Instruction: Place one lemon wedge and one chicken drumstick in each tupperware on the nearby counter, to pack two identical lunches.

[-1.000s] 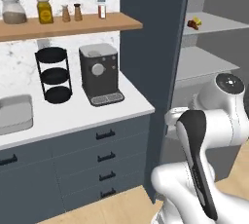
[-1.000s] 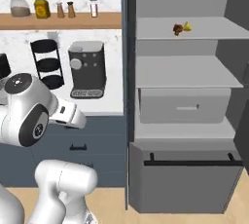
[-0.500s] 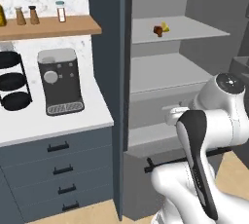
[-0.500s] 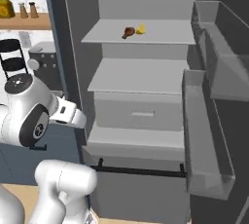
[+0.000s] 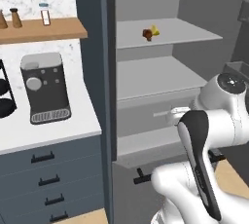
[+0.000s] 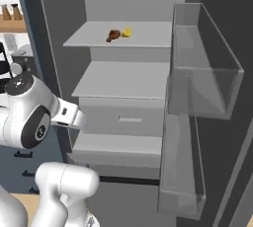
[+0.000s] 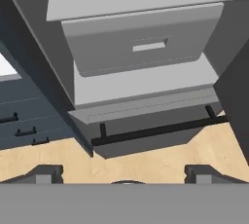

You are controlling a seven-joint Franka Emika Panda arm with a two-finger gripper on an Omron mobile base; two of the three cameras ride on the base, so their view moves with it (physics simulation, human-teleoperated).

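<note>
Grey shelves fill an open fridge whose door stands swung wide at the right, its clear door bins stacked one above the other. On the top shelf, near its middle and a little back from the front edge, lie a dark reddish-brown chicken drumstick and a yellow lemon wedge, just beside each other, the wedge to the right of the drumstick in the right base view. The left base view shows the same pair, drumstick and wedge, on that shelf toward its left part. Below the second shelf sits a grey drawer with a small pale handle slot, and under it a lower drawer with a long black bar handle. Left of the fridge, a white counter carries a dark coffee machine near its back edge, with dark blue cabinet drawers beneath and a wooden wall shelf above.

The white arm is folded low in front of the fridge. The gripper looks down at the lower drawers and the wooden floor; its two fingertips stand wide apart, with nothing between them.
</note>
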